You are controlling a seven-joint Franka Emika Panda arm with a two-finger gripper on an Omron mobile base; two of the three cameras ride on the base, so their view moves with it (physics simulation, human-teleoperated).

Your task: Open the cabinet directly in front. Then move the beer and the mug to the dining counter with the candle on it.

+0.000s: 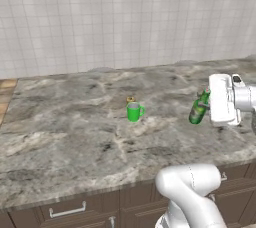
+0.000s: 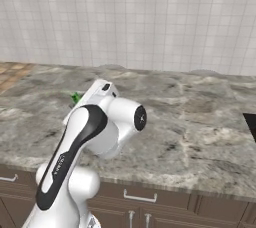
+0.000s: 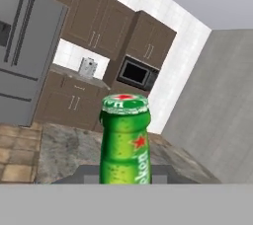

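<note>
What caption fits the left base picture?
End effector holds the beer tilted above the dining counter, right of the mug.

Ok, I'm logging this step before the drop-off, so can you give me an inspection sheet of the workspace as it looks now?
Surface: long grey-brown marbled stone counter over dark brown drawers, tiled wall behind.
Job's things: small bright green mug with side handle stands upright on the counter; tiny yellowish-tan candle right behind it; slim green glass beer bottle with red-white label tilted, above the counter at the hand.
Clutter: nothing seen.
Grippers: white arm's gripper shut on the beer bottle, fingers at either side of it.
Cables: nothing seen.
Surroundings: hand view shows a steel fridge, brown wall cabinets, a built-in microwave.
</note>
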